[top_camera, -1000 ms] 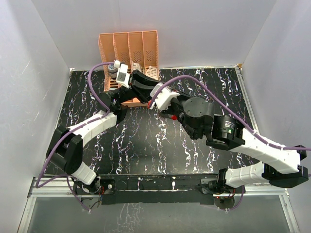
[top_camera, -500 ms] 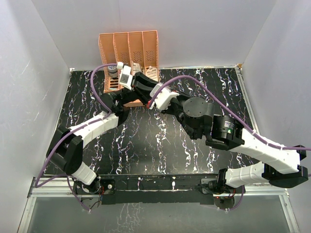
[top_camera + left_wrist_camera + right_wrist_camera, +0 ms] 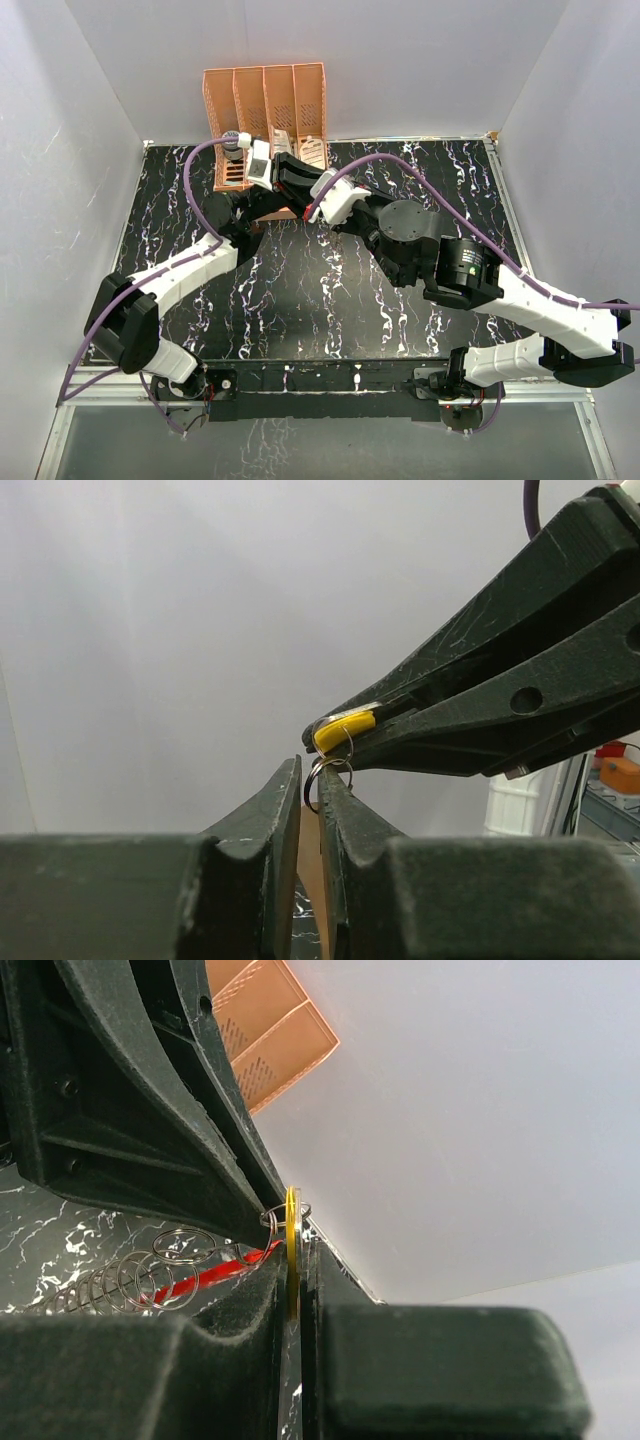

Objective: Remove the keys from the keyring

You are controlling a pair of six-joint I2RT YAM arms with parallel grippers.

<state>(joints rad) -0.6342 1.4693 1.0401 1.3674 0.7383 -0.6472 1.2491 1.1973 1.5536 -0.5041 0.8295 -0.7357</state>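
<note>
- While pressing together, one left gripper is pinching one thin, round wire keyring.
- One right gripper is clamping one flat yellow key.

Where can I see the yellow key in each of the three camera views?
Top external: cannot be made out.
Left wrist: centre, the key pinched by the right gripper.
Right wrist: the key edge-on at centre.
Shared landmark: the wire ring beside it, in both wrist views.
</note>
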